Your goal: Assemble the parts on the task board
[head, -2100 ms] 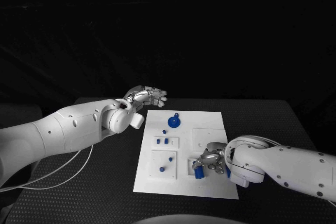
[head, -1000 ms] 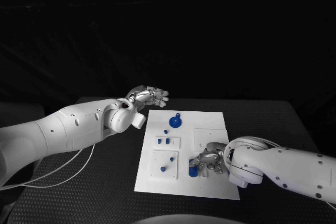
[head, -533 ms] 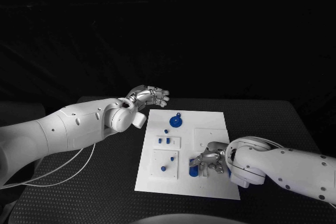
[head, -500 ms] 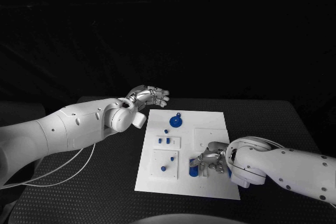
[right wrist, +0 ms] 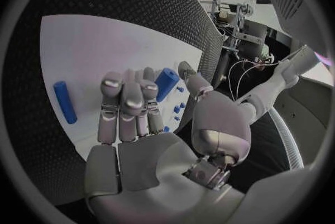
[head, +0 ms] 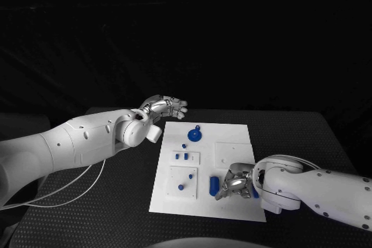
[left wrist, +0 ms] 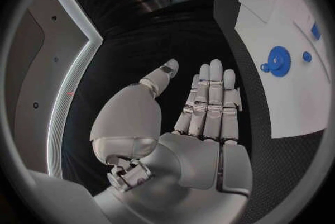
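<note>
Desk surface and task board

The black desk (head: 116, 205) has a finely textured top. The white task board (head: 233, 137) lies flat at its middle, long side running away from the robot, dark desk surface showing on every side. A thin white cable (head: 58, 197) loops across the desk's near left part.

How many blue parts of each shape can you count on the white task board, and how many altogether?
Gear-shaped parts: 2
Long cylinders: 2
Small pegs: 5
Total: 9
</note>
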